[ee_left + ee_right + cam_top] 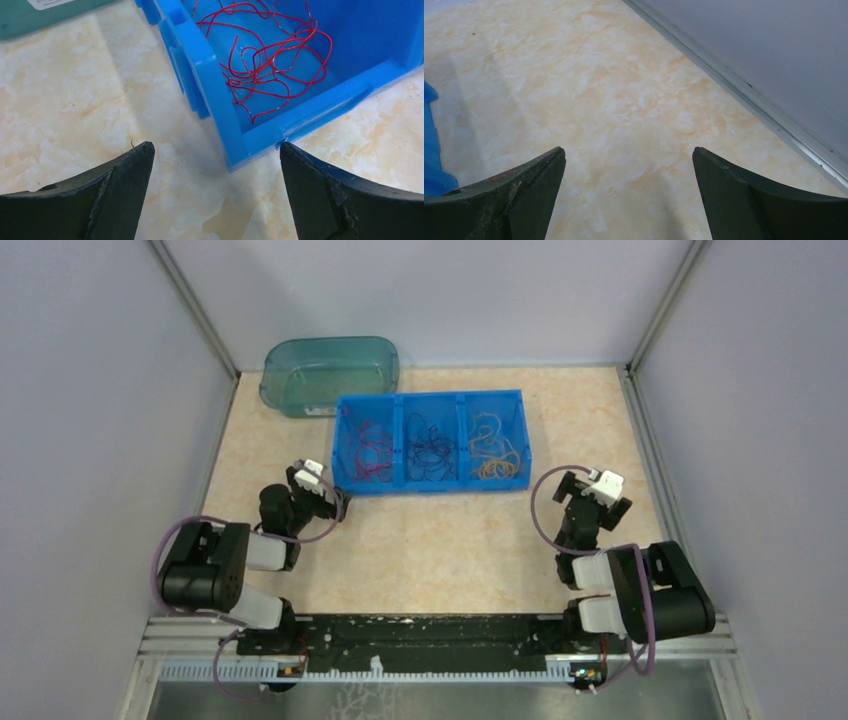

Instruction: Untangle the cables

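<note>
Top view: blue bin sits mid-tabletop, three compartments, with the red cables in the left one, dark cables in the middle and yellow-orange cables in the right. All are loose squiggles inside the bin. A teal tub sits behind the bin's left end. Left hand is just beside the bin's near-left corner; right hand is near its right end, over bare tabletop. Left wrist: I see the fingers spread wide, nothing between them, the bin corner just ahead and the red tangle on the compartment floor. Right wrist: fingers spread wide too, gripping nothing, with a sliver of blue bin at the left edge.
</note>
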Robot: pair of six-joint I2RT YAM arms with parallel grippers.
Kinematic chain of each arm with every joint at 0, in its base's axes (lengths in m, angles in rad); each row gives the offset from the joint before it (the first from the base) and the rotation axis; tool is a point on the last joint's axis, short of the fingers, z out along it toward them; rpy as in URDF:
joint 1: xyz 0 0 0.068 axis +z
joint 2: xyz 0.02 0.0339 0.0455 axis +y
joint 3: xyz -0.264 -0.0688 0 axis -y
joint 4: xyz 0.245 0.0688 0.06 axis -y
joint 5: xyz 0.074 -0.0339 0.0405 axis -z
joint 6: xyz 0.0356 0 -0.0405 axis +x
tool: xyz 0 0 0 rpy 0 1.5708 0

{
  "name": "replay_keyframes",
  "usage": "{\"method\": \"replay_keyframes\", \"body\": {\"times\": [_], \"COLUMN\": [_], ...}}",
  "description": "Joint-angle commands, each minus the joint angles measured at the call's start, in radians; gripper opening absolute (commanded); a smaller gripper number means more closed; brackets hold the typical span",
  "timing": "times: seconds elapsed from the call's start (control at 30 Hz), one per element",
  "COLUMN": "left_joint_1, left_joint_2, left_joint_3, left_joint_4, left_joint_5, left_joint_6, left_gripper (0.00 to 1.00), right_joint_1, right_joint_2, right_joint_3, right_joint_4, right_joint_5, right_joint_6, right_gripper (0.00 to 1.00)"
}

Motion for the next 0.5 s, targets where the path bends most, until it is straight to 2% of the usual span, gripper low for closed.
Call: {"method": "replay_keyframes", "body": {"times": [0.0, 0.03, 0.07, 0.13, 0.2, 0.27, 0.3, 0.47], "left_joint_1": [0.037, 0.037, 0.037, 0.039, 0.039, 0.045, 0.045, 0.044], "left_joint_2": [0.090, 0.120, 0.127, 0.088, 0.101, 0.110, 0.110, 0.110], "left_joint_3": [-0.050, -0.070, -0.076, -0.051, 0.020, 0.038, 0.031, 0.027], "left_joint_4": [0.360, 0.456, 0.480, 0.349, 0.227, 0.222, 0.240, 0.249], "left_joint_5": [-0.118, -0.135, -0.151, -0.170, -0.172, -0.185, -0.186, -0.186], "left_joint_6": [-0.054, -0.059, -0.066, -0.082, -0.080, -0.086, -0.087, -0.087], "left_gripper": [1.00, 1.00, 1.00, 1.00, 1.00, 1.00, 1.00, 1.00], "right_joint_1": [-0.018, -0.021, -0.021, -0.018, -0.019, -0.050, -0.056, -0.058], "right_joint_2": [0.039, 0.055, 0.083, 0.182, 0.142, 0.158, 0.144, 0.150], "right_joint_3": [0.052, 0.052, 0.049, 0.044, 0.097, 0.106, 0.112, 0.097], "right_joint_4": [0.137, 0.156, 0.180, 0.326, 0.145, 0.159, 0.107, 0.160], "right_joint_5": [-0.168, -0.232, -0.298, -0.349, -0.311, -0.314, -0.323, -0.320], "right_joint_6": [-0.046, -0.069, -0.094, -0.152, -0.109, -0.080, -0.066, -0.076], "right_gripper": [0.99, 0.99, 0.99, 0.99, 0.99, 0.99, 0.99, 0.99]}}
